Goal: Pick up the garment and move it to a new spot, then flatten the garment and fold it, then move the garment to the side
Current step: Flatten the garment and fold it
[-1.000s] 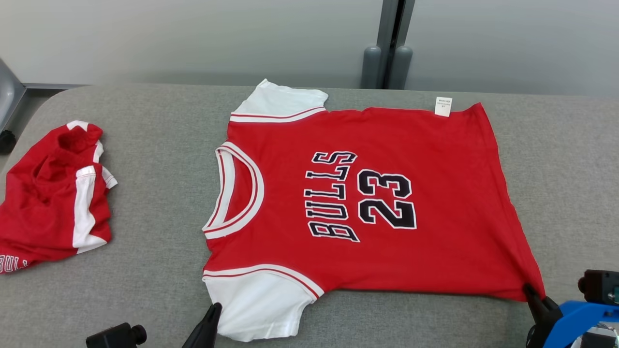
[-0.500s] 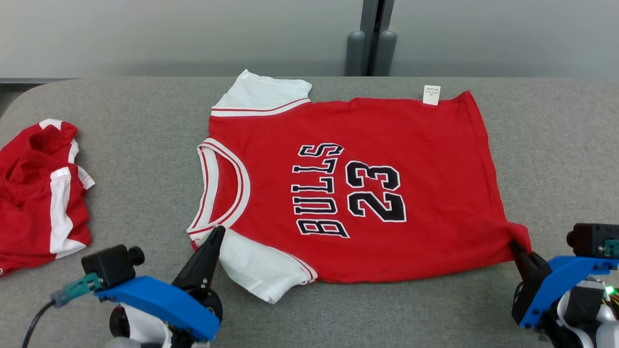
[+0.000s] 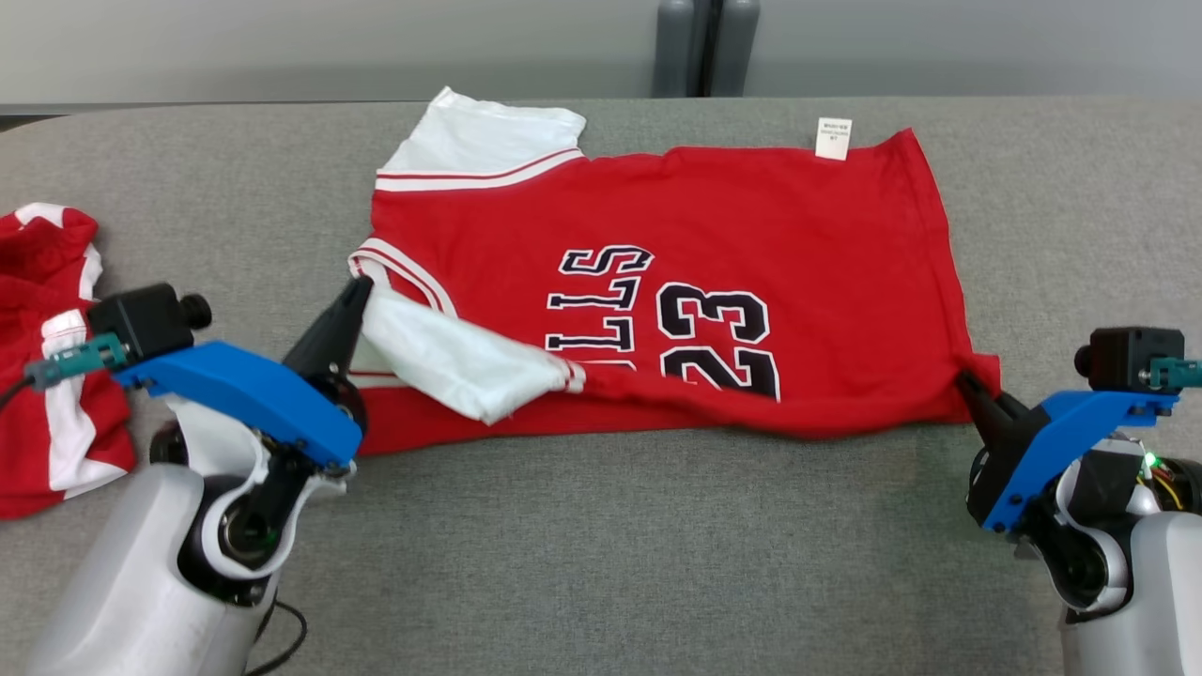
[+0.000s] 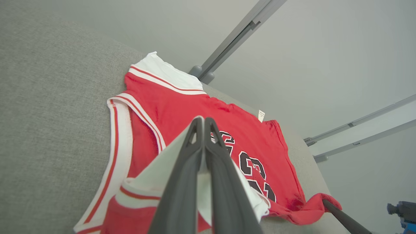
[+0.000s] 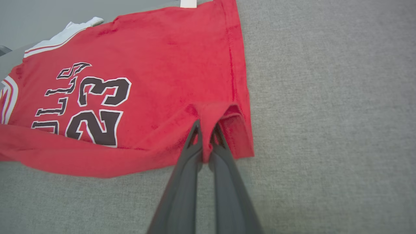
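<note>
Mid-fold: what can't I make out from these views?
Label print on the jersey: too small to read, head view.
Lettering, near part: under the folded-over near edge and white sleeve, head view.
Other red garment: cut by the left edge, partly behind the left arm, head view.

Bright, even, diffuse light; source not apparent. Surfaces matte, tones flat. Head view sharp edge to edge; thin soft shadow under lifted near edge of garment [image 3: 798,282], lower centre. My wrist views wide-angle: wall rail [image 4: 234,39], upper right, runs steeply tilted; my left gripper [image 4: 204,121] looms oversized, bottom centre. Fabric weave crisp.
</note>
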### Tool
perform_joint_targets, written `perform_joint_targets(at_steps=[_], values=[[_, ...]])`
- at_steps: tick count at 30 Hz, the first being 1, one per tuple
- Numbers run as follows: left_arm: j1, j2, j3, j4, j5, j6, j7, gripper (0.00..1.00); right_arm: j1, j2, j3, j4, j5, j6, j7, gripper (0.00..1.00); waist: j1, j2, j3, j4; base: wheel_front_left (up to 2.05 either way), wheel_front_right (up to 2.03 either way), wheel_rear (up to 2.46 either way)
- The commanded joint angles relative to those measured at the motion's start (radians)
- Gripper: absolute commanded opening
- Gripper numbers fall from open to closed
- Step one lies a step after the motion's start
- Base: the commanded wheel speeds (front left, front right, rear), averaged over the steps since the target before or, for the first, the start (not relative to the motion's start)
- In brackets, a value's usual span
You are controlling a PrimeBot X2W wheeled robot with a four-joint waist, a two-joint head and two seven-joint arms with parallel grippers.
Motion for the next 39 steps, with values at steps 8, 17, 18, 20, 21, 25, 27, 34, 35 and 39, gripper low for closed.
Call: perform_joint_targets(at_steps=[8, 17, 18, 20, 21, 25, 27, 34, 35, 39], values=[[-0.113, -0.014, -0.004, 0.145, 0.037, -0.029, -0.027, 0.0, -0.086, -0.001, 0.031, 0.068, -0.007, 0.001, -0.061, 0.0, -0.0002, -0.0002, 0.027, -0.027, 0.0, 0.0, 0.0], [-0.182, -0.031, -0.029, 0.248, 0.069, -0.074, -0.053, 1.0, -0.145, -0.001, 0.044, 0.141, -0.004, 0.001, -0.124, 1.0, -0.0002, -0.0002, 0.046, -0.03, 0.0, 0.0, 0.0], [-0.188, -0.033, -0.03, 0.258, 0.073, -0.08, -0.056, 1.0, -0.151, -0.001, 0.046, 0.145, 0.002, 0.001, -0.135, 1.0, -0.0002, -0.0002, 0.047, -0.029, 0.0, 0.0, 0.0], [-0.204, -0.032, -0.027, 0.273, 0.089, -0.09, -0.088, 1.0, -0.164, -0.002, 0.046, 0.144, 0.015, 0.0, -0.175, 1.0, -0.0002, -0.0002, 0.045, -0.026, 0.0, 0.0, 0.0], [-0.209, -0.033, -0.026, 0.281, 0.099, -0.094, -0.109, 1.0, -0.168, -0.001, 0.044, 0.147, 0.021, 0.001, -0.194, 1.0, -0.0002, -0.0002, 0.042, -0.025, 0.0, 0.0, 0.0], [-0.208, -0.037, -0.023, 0.309, 0.136, -0.11, -0.197, 1.0, -0.159, -0.001, 0.042, 0.164, 0.015, 0.001, -0.241, 1.0, -0.0002, -0.0002, 0.02, -0.017, 0.0, 0.0, 0.0], [-0.185, -0.037, -0.027, 0.312, 0.151, -0.115, -0.231, 1.0, -0.141, -0.001, 0.041, 0.168, 0.014, 0.001, -0.248, 1.0, -0.0002, -0.0002, 0.006, -0.013, 0.0, 0.0, 0.0], [-0.033, -0.024, -0.068, 0.285, 0.243, -0.061, -0.355, 1.0, -0.045, -0.007, 0.008, 0.158, -0.027, 0.001, -0.247, 1.0, -0.0002, -0.0002, -0.041, -0.001, 0.0, 0.0, 0.0], [-0.006, -0.026, -0.075, 0.28, 0.252, -0.047, -0.366, 1.0, -0.03, -0.008, 0.001, 0.159, -0.036, 0.001, -0.244, 1.0, -0.0002, -0.0002, -0.044, 0.001, 0.0, 0.0, 0.0], [0.079, -0.036, -0.116, 0.27, 0.306, 0.019, -0.391, 1.0, 0.0, -0.009, -0.035, 0.165, -0.088, 0.0, -0.243, 1.0, -0.0002, -0.0002, -0.047, 0.009, 0.0, 0.0, 0.0]])
